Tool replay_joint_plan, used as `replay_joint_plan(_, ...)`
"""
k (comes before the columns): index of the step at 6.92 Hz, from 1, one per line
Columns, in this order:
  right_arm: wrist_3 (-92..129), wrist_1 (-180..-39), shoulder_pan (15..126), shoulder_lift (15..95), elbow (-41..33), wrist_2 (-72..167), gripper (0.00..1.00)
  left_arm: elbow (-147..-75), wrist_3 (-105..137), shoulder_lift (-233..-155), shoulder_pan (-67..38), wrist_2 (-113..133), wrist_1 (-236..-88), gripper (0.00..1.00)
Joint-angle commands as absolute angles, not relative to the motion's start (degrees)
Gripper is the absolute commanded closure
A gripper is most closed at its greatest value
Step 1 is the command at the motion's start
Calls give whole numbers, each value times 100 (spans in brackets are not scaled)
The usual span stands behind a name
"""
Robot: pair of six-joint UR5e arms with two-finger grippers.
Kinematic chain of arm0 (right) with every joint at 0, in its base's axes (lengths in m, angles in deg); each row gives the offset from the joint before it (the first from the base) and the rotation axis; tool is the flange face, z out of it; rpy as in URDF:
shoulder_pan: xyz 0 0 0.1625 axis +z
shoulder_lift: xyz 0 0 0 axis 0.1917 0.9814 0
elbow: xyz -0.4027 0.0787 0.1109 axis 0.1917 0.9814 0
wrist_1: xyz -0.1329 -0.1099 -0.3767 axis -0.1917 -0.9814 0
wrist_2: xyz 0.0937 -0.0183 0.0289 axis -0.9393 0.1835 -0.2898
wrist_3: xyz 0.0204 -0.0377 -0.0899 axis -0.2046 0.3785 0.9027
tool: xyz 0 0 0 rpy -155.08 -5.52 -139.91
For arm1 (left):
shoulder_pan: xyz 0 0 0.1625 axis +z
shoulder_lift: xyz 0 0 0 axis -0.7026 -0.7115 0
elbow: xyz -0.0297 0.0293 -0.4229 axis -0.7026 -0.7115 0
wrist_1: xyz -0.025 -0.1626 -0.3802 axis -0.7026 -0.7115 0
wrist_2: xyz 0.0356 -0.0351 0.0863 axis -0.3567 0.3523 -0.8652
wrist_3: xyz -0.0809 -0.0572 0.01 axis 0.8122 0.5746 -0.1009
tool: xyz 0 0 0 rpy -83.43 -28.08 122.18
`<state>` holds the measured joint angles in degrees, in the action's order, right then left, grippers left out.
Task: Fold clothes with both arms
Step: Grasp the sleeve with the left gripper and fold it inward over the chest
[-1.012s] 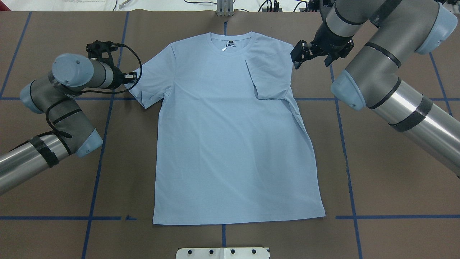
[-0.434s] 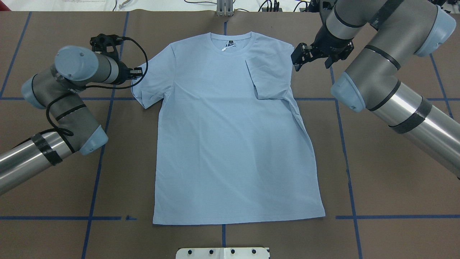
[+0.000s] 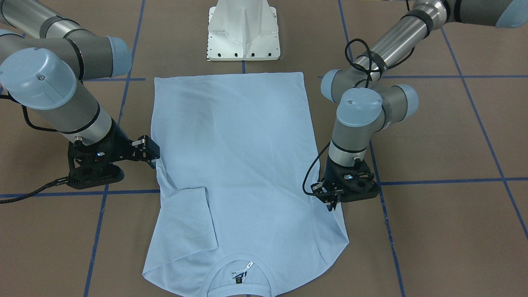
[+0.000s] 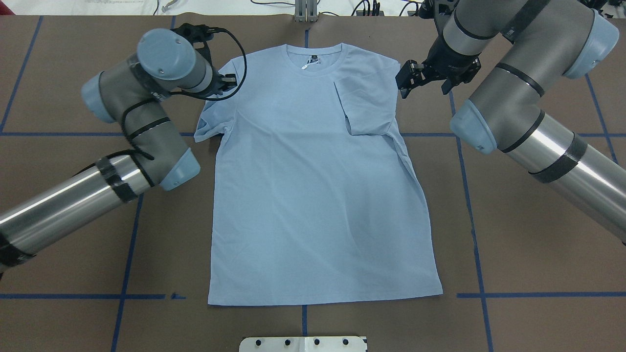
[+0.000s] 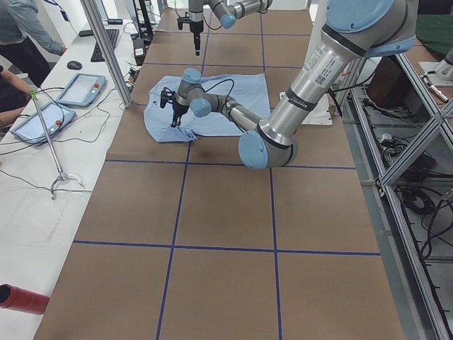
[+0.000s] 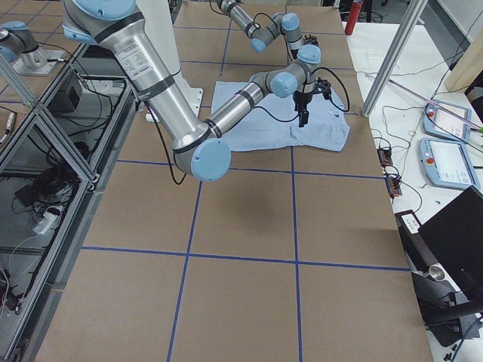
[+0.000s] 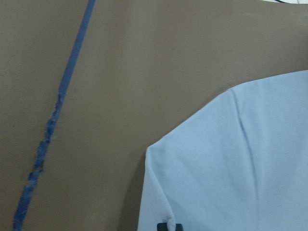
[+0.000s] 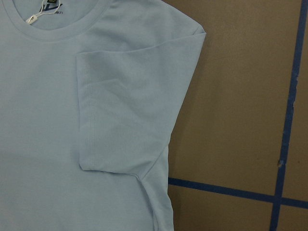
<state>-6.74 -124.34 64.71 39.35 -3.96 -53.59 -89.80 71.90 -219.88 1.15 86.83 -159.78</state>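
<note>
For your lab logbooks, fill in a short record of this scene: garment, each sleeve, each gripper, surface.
garment: T-shirt, pale blue, flat, collar away from the robot
folded: sleeve on robot's right, laid in over the chest
pending: sleeve on robot's left, bunched, not yet folded in
left gripper: appears shut on that sleeve's edge
right gripper: looks open, holding nothing, beside the shoulder edge
surface: brown table with blue tape lines

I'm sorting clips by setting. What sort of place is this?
Probably a robotics lab: the left arm and right arm flank a T-shirt on a table gridded with blue tape, with control tablets on a side bench and aluminium framing alongside.
</note>
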Motion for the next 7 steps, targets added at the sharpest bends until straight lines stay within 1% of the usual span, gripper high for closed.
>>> replay_joint_plan(1,-675,-12426,6458,3937,-388,-5359,0,-7493,7569,-23348,359,8665,-15914,100)
replay_joint_plan(4,-675,-12426,6423,3928,-335,-5351,0,-7437,7842,-23545,597,8656,-15992,100)
replay_joint_plan(5,-684,-12418,6397,3928,-326,-5342,0,-7376,7781,-23423,632,8369,-16350,2)
replay_joint_plan(7,-692,-12418,6388,3911,-326,-5342,0,-7366,7719,-23387,615,8164,-16406,0)
